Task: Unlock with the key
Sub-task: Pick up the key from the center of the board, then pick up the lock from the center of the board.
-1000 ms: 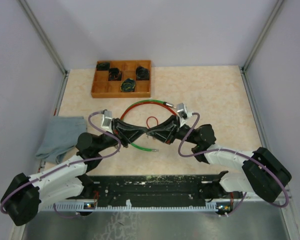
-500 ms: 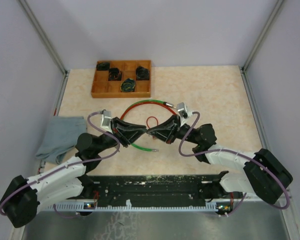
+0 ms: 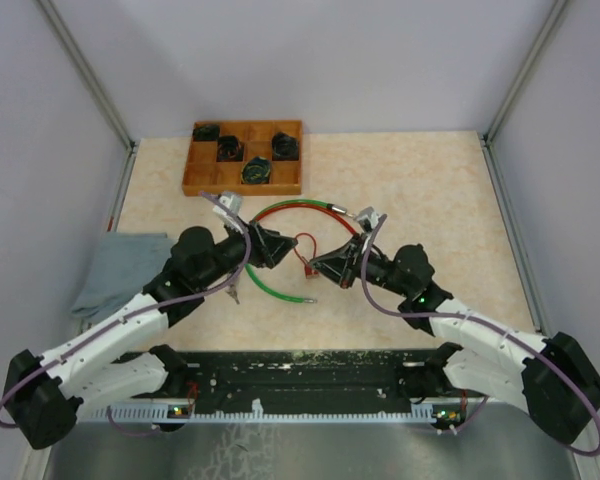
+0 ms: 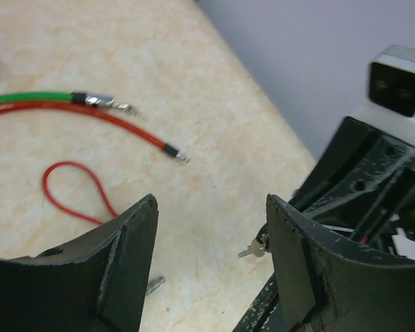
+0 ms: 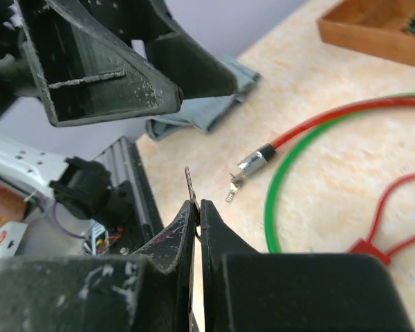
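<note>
The left claw [image 4: 209, 214] has opened wide and drawn back, leaving the key [image 5: 189, 181] pinched in the right claw [image 5: 197, 205], so the handover looks complete.

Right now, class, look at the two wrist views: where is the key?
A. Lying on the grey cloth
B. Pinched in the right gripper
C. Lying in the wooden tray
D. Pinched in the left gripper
B: in the right wrist view the right gripper is closed on the thin metal key, which sticks up from its tips. The left gripper stands open with nothing in it.
</note>
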You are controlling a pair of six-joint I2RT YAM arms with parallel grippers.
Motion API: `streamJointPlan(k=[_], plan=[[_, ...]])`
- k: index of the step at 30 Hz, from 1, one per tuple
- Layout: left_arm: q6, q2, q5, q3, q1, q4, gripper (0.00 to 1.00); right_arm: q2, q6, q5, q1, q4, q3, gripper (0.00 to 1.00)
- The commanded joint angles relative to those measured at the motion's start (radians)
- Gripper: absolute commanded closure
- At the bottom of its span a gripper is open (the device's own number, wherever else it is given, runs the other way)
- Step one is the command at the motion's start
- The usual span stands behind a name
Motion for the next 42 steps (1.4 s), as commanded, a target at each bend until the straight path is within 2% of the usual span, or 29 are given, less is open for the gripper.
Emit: streamJointPlan(k=[1, 7, 15, 27, 35, 42], plan=[[-0.030, 0.096, -0.126, 0.121, -0.002, -0.359, 0.30, -0.069, -0.036, 0.140, -0.015, -0.146, -0.035, 1.00], [-0.061, 0.300, -0.162, 0.278, -0.005, -0.574, 0.28, -0.117, -0.009, 0.299, -0.019, -0.220, -0.087, 1.00], [-0.080, 0.608, -0.230, 0.527, -0.035, -0.815, 0.26, -0.197, -0.049, 0.426, -0.022, -0.241, -0.171, 1.00], [-0.077, 1.046, -0.302, 0.902, -0.105, -1.106, 0.26, -0.288, -0.075, 0.505, -0.023, -0.257, -0.241, 1.00], [-0.067, 1.198, -0.312, 1.057, -0.126, -1.206, 0.28, -0.311, -0.061, 0.491, -0.023, -0.259, -0.249, 1.00], [-0.072, 1.257, -0.310, 1.075, -0.125, -1.212, 0.34, -0.326, -0.058, 0.492, -0.024, -0.270, -0.249, 1.00]])
